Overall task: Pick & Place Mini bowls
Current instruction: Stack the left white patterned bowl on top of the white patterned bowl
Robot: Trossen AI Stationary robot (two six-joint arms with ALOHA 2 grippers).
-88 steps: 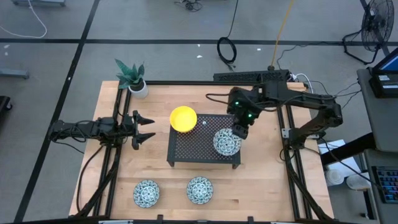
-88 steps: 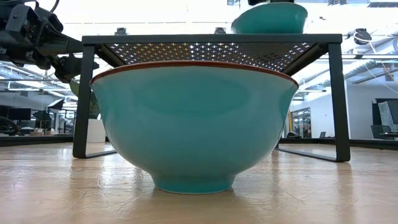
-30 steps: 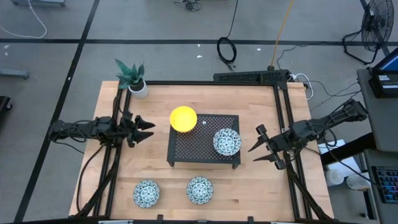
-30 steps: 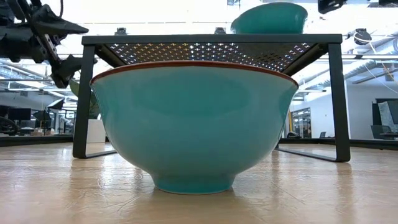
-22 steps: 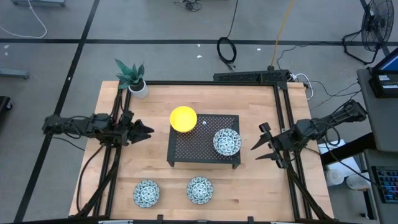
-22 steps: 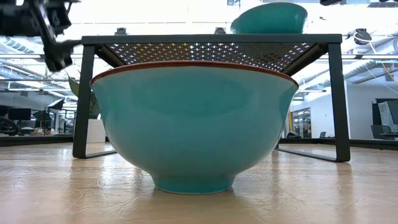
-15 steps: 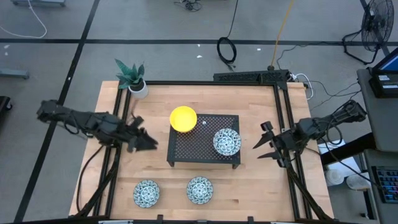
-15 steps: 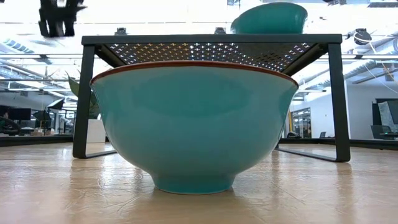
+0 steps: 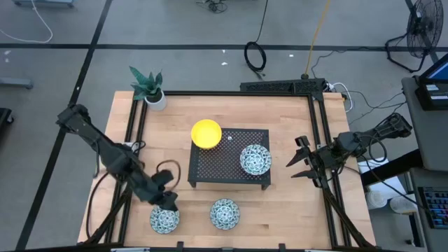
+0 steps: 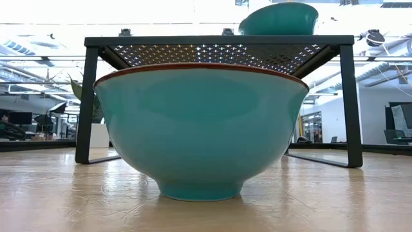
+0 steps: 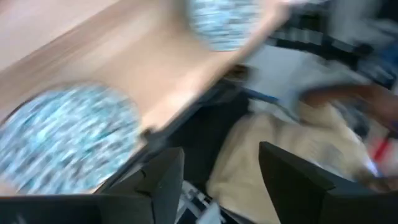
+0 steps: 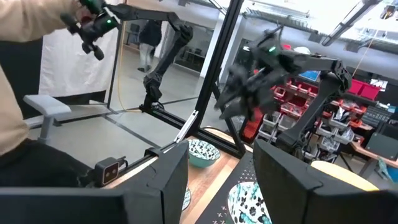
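Since the earlier frame, the left arm has swung from the table's left edge down to the front-left corner; its left gripper (image 9: 163, 198) is still moving, high up and just behind the front-left patterned bowl (image 9: 164, 218), jaws apart with nothing between them. The right gripper (image 9: 302, 162) waits open at the right edge, near the rack (image 9: 210, 168). The rack carries 1 yellow bowl (image 9: 206, 133) and 1 patterned bowl (image 9: 255, 159); a 3rd patterned bowl (image 9: 225, 213) sits front-centre. Judgement: the descent should be steadied first, with 1 finger inside the rim and 1 outside, before closing.
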